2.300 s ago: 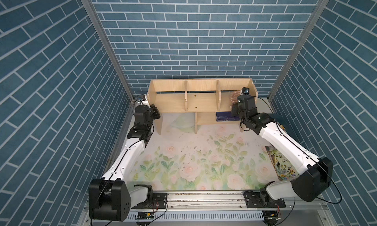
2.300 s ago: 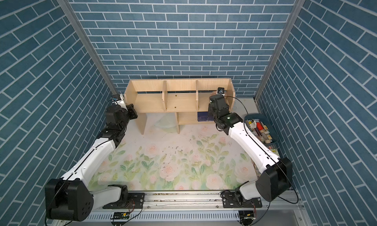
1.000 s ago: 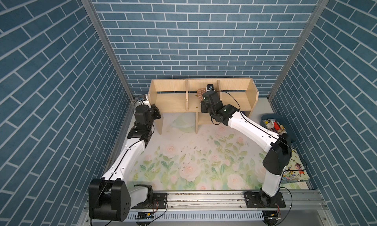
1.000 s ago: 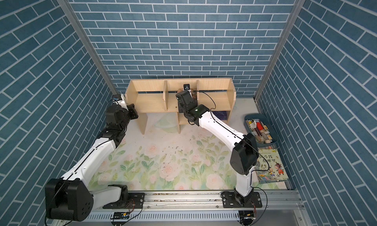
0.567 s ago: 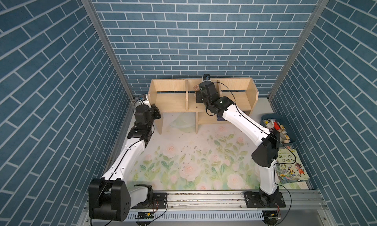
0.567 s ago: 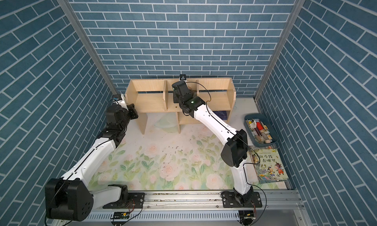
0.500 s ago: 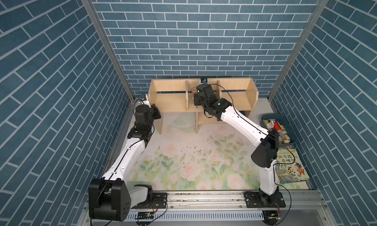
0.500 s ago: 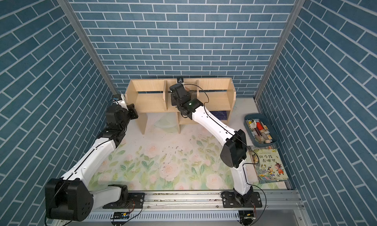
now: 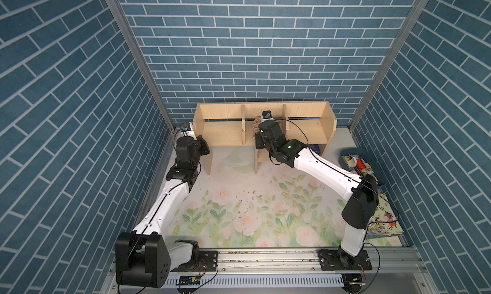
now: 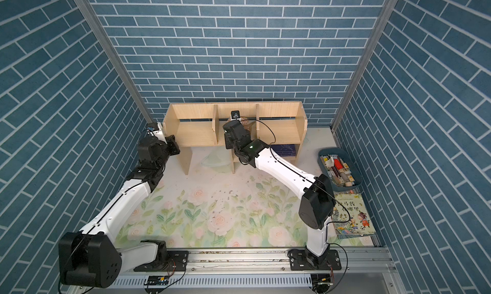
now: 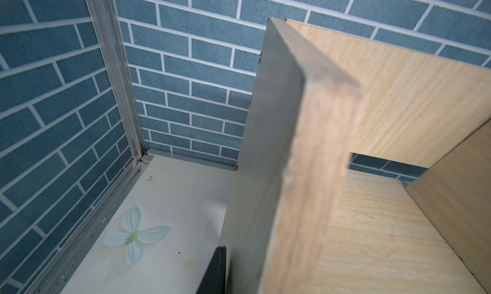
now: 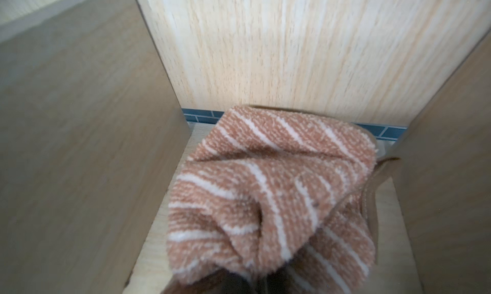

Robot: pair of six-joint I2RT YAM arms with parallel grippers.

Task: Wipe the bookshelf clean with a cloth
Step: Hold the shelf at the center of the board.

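In both top views the bookshelf (image 9: 223,132) stands at centre frame against the brick wall (image 9: 239,53), on the floral worktop (image 9: 265,213). The right claw (image 9: 261,125) reaches into the upper tier's middle compartment, closed on the bunched striped cloth (image 12: 265,194), which rests on that compartment's floor. The left claw (image 9: 205,148) clamps the bookshelf's left end panel, with one dark finger (image 11: 216,268) flat against its outer face.

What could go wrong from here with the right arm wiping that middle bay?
1. The cloth is bunched in the right gripper, so little of it lies flat; it may skip the bay's corners.
2. The wrist cable loops across a divider of the narrow bay and may snag.
3. The left gripper clamps only the bookshelf end panel; a hard push could pivot it.
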